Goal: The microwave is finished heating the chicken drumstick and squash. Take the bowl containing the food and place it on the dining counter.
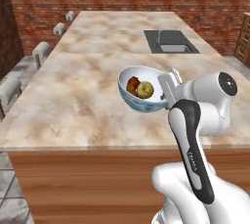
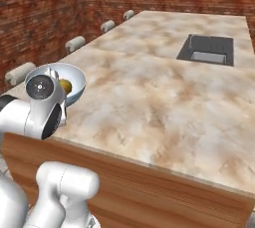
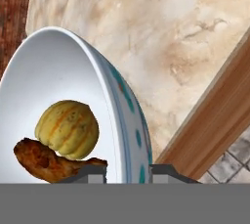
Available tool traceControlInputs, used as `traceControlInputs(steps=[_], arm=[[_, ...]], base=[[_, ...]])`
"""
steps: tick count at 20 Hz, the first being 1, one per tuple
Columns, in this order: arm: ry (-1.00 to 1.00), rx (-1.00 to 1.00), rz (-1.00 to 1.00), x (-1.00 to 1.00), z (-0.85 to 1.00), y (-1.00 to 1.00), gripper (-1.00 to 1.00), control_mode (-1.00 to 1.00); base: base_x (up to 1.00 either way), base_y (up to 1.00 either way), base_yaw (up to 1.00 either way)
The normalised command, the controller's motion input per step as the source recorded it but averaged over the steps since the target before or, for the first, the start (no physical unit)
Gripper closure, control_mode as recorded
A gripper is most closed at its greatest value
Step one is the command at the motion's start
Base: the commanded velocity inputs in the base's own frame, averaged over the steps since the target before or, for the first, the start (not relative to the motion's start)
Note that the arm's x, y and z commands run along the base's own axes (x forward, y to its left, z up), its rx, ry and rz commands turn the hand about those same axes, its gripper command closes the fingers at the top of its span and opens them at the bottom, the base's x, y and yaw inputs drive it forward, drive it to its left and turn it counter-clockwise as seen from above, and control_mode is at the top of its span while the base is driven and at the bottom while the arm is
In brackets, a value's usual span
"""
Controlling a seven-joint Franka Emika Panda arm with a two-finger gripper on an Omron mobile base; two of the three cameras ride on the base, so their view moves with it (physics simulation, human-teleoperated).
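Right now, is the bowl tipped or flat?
Tipped. The bowl, pinched at its rim by the gripper, leans sideways, yet the squash and drumstick sit inside.

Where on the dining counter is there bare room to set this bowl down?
Nearly all of the dining counter is bare: the wide marble from its near wooden edge up to the sink. Only that sink corner is taken. The gripper clamps the bowl rim.

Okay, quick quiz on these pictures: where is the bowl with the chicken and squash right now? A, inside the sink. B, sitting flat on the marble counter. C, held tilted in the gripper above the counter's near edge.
C: the bowl is tilted, its rim pinched by the gripper, with the dining counter below it and the sink far behind.
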Motion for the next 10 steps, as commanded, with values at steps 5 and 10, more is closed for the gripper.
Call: traceControlInputs(steps=[5, 10], arm=[[0.00, 0.00, 0.00, 0.00, 0.00, 0.00, 1.00, 1.00], [0.00, 0.00, 0.00, 0.00, 0.00, 0.00, 1.00, 1.00]], base=[[0.34, 1.00, 0.08], [0.41, 1.00, -0.17]])
